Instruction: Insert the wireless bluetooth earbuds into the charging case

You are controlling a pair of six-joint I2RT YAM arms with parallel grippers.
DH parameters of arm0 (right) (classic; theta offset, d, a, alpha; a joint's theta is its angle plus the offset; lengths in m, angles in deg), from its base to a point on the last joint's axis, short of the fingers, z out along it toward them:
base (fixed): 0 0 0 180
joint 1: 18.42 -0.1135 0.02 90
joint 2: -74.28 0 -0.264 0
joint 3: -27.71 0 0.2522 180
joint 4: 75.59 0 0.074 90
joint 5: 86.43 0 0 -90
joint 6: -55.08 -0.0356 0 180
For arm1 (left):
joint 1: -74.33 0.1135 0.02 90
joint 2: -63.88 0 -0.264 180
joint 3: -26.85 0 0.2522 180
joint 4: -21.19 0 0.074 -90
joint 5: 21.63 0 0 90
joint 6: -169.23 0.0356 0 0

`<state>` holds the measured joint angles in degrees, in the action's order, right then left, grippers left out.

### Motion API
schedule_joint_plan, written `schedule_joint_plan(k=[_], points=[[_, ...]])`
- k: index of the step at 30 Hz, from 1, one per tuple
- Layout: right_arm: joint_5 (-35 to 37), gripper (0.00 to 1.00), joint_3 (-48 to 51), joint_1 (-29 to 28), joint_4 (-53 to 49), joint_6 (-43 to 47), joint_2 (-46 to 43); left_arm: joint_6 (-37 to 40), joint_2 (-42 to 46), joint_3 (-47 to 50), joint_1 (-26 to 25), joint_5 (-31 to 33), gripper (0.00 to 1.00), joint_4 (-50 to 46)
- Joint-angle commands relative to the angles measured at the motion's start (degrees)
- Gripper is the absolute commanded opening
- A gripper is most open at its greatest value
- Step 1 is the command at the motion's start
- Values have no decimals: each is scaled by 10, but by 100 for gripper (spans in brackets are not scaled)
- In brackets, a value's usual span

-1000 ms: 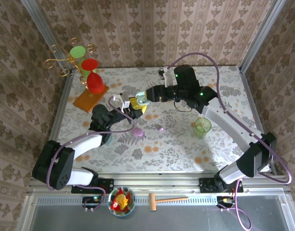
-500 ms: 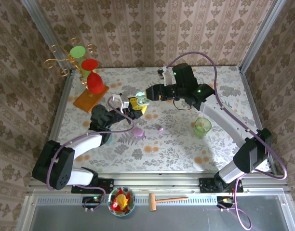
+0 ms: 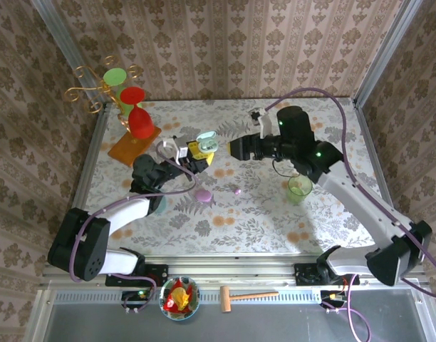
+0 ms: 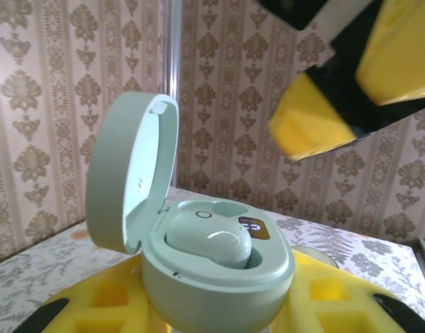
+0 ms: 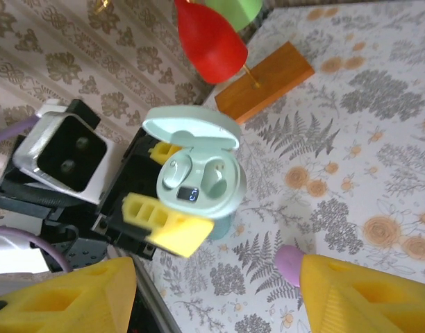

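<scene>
Withdrawing, the right pincer point(image 3: 234, 148) had left the charging case point(image 3: 204, 138), which it was crowding a second earlier. Fingers wide apart, nothing held. (Obs. 1)

Left pincer point(image 3: 200, 152)? (Obs. 2)

Clamped on the case's base, lid open, raised above the desk point(image 3: 275, 221). A pale earbud point(image 4: 209, 239) sat in one well; the other well was empty. (Obs. 1)

So one delivered, probably. The rest? (Obs. 2)

The lilac earbud point(image 3: 237, 191) lay loose on the desk, near a lilac oval case point(image 3: 202, 194). I judged it next. (Obs. 1)

Surroundings? (Obs. 2)

Floral-patterned desk top, damask wallpaper point(image 3: 225, 43) on three sides, a green cup point(image 3: 299, 187) right, a stand of red and green goblets point(image 3: 132, 114) far left. (Obs. 1)
</scene>
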<state>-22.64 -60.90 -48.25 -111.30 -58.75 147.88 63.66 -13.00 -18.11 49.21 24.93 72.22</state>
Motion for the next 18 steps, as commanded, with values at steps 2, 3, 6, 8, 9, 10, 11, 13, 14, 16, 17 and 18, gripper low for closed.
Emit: schedule_joint_plan(k=[2,3,6,8,9,10,11,13,14,16,17,18], points=[[117,64,39,4,-43,9,-32,-15,16,0,15,10,30,24],[151,63,50,5,-58,0,-37,-14,19,2,17,13,30,24],[225,63,74,3,-122,-19,-43,-12,26,5,24,16,30,23],[255,63,95,1,-143,-39,-47,-12,29,6,26,16,30,23],[268,63,111,-2,-144,-54,-52,-11,30,7,27,16,30,23],[274,63,128,-6,-142,-64,-56,-11,32,7,29,15,30,22],[277,63,139,-8,-141,-68,-59,-11,33,8,31,16,30,23],[291,62,153,-14,-157,-66,-53,-12,35,8,33,16,30,22],[296,62,154,-15,-171,-60,-46,-12,36,8,35,15,30,21],[304,62,146,-19,-209,-39,-18,-12,37,7,36,12,30,17],[311,62,140,-21,-226,-28,-4,-11,39,6,37,12,30,16],[322,61,133,-25,-247,-16,14,-10,41,6,38,12,30,13]])
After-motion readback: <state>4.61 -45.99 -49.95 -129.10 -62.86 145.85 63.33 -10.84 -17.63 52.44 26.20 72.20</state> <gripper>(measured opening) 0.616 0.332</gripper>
